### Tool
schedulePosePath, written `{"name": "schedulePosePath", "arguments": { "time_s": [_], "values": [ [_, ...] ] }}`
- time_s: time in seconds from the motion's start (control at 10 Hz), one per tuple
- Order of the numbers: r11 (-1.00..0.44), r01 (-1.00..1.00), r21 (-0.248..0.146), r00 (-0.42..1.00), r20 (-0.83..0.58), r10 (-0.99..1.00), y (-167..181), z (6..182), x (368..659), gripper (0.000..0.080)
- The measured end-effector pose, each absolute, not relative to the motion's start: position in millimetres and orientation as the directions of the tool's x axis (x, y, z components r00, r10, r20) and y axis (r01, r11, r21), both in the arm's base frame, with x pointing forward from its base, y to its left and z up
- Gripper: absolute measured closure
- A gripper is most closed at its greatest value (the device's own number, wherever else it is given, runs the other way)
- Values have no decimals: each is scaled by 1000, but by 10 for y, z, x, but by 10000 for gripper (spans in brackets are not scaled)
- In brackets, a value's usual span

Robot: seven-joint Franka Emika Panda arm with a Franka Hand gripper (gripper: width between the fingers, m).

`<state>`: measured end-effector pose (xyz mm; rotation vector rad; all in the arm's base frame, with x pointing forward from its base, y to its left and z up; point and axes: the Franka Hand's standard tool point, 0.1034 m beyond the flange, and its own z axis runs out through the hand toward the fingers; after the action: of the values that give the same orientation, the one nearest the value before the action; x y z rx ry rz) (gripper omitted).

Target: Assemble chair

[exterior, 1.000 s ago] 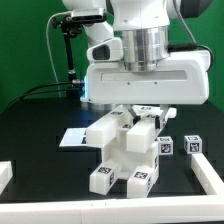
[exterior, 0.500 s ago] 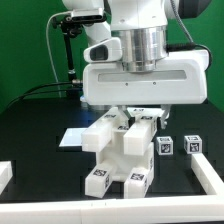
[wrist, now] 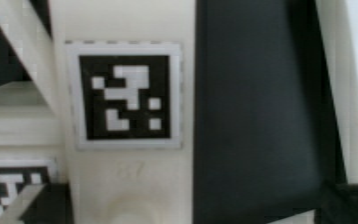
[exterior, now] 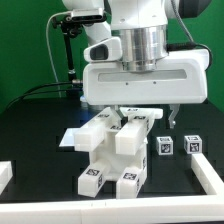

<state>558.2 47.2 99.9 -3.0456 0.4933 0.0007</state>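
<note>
Top of the chair hides behind the arm — wrist view blurred, cropping its parts.

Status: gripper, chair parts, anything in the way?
Gripper open, over the parts. Chunky white plastic chair assembly not held. Two small white tagged blocks stand apart; nothing blocking.

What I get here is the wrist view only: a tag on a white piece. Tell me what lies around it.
Observer: The joined chair pieces stand on the black table, directly under the claw.
Operator: Report the claw.
Observer: It looks open, with its fingers spread to either side of the top piece.
Operator: List loose parts.
Observer: A tagged block and a second block sit apart from the pieces, on the exterior view's right.
</note>
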Motion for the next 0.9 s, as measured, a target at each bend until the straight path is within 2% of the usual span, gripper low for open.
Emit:
{"name": "schedulePosePath", "arguments": {
  "time_s": [0.4,0.9],
  "values": [
    [-945,-322,-59,947,-20,-321,416,1088,5587,151],
    [-944,-324,-58,946,-18,-324,405,1070,5582,151]
  ]
}}
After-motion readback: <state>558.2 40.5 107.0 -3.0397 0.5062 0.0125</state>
